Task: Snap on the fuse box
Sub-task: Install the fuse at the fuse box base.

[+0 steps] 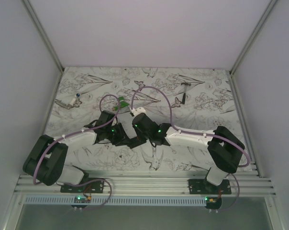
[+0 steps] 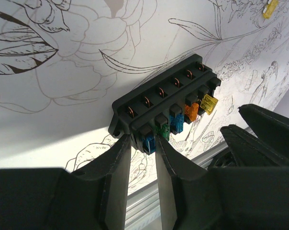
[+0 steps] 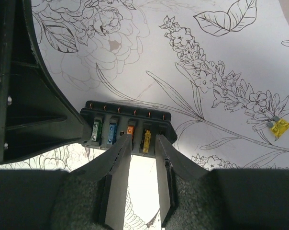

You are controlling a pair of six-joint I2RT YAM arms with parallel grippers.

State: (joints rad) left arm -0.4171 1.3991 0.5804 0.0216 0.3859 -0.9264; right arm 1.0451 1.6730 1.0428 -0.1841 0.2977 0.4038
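The fuse box [image 2: 163, 96] is a black oblong block held off the flower-print table. Blue, green, orange and yellow fuses sit in its slots. My left gripper [image 2: 142, 140] is partly open at one end of it, its fingers on either side of the blue fuse. In the right wrist view the same fuse box [image 3: 130, 112] lies just beyond my right gripper [image 3: 143, 139]. Its fingers stand on either side of the seated yellow fuse [image 3: 146, 136], with a gap on each side. In the top view the two wrists [image 1: 130, 127] meet at mid-table and partly hide the box.
A loose yellow fuse [image 3: 278, 127] lies on the table to the right. A small green piece [image 1: 120, 103] sits just behind the wrists. A small dark hammer lies at the back right, and another small item [image 1: 76, 99] at the back left. White walls close in the table.
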